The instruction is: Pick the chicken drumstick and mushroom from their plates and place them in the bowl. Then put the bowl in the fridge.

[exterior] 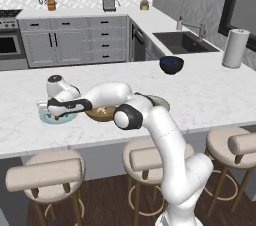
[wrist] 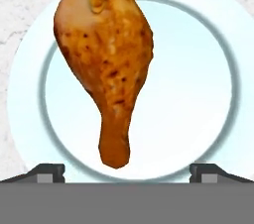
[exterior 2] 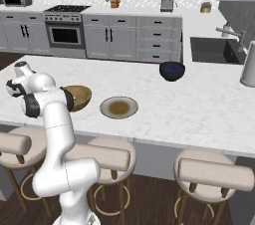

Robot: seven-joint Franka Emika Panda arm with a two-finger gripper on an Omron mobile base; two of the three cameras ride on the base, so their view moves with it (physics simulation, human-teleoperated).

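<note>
Spread wide, the gripper (wrist: 127,171) hangs over the chicken drumstick (wrist: 106,64), its two dark fingertips (wrist: 47,172) showing far apart at the bottom of the hand view with the narrow bone end between them and touching neither. That drumstick lies on the light blue plate (wrist: 198,94), bulbous end away from the hand, bone end toward it. From the left base view the hand (exterior: 59,106) sits low over this blue plate (exterior: 50,119) at the near left part of the white marble counter (exterior: 210,95). Just beside the plate stands the brown wooden bowl (exterior: 100,114), with something pale inside it, though I cannot tell what. In the right base view the bowl (exterior 2: 79,97) stands near the grey-brown plate (exterior 2: 119,107), the two apart, and the plate's darker centre looks bare. Farther back on the counter a dark blue bowl (exterior 2: 172,70) sits well apart from them, and a paper towel roll (exterior: 235,48) stands upright near the sink (exterior: 182,41).
</note>
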